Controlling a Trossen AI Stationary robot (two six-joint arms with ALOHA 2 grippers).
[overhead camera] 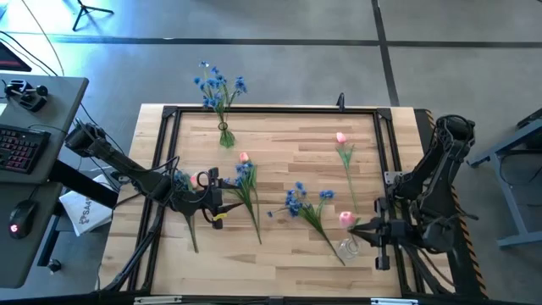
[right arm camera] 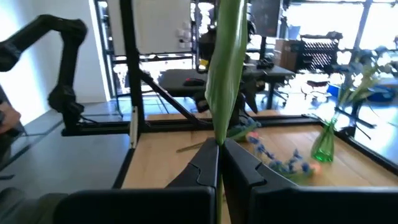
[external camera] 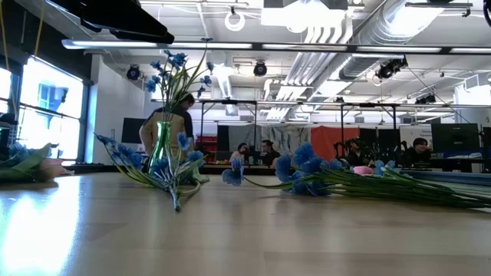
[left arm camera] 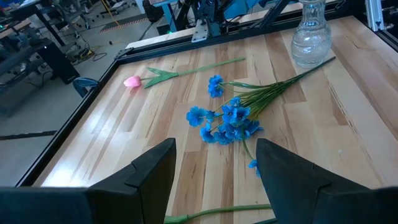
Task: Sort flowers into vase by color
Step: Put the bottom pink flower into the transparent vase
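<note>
Near the surface's right front edge, the right claw is clenched on a pink flower's stem, beside a clear vase. The left claw hangs released over loose flowers; blue flowers fill a green vase.

- I see the light wooden slatted table bordered by a black metal frame.
- A small green glass vase at the far edge holds blue blossom stems.
- My left gripper sits among blue flowers and a pink bud, left of centre.
- My right gripper is beside a clear glass vase, with a pink bud touching it.
- A blue cluster lies mid-table; a pink tulip stem lies farther back.
</note>
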